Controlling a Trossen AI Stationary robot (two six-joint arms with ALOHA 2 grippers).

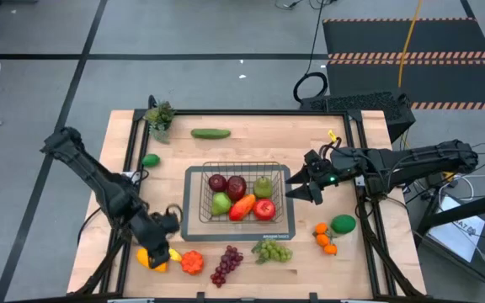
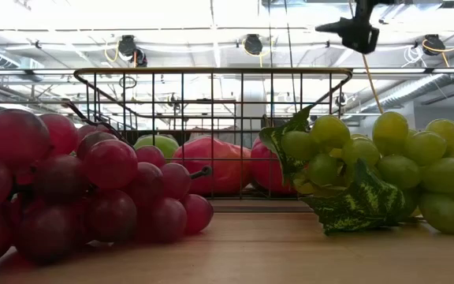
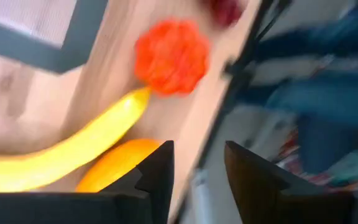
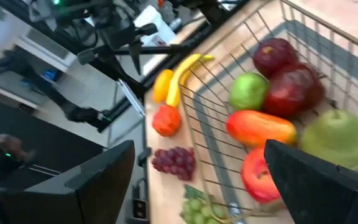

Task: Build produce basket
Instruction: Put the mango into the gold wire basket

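Observation:
The wire basket [image 1: 194, 202] stands mid-table on its dark base. Inside lie red apples [image 1: 227, 183], green pears [image 1: 263, 187] and an orange-red fruit [image 1: 242, 205]. My left gripper [image 1: 168, 225] hovers open over the table's near left corner, well above the yellow banana [image 3: 61, 155] and an oblong yellow-orange [image 3: 117, 165] fruit, with a ridged red-orange fruit [image 3: 171, 57] beyond them. Nothing lies between its fingers. My right gripper [image 1: 303, 190] hangs open at the basket's right wall, holding nothing; its wrist view looks into the basket [image 4: 272, 37].
Red grapes [image 1: 227, 263] and green grapes [image 1: 272, 251] lie along the near edge. Small oranges [image 1: 324, 237] and a green ball [image 1: 343, 224] sit near right. A cucumber [image 1: 210, 133], a leafy green bunch [image 1: 159, 116] and a green fruit [image 1: 150, 160] lie far left.

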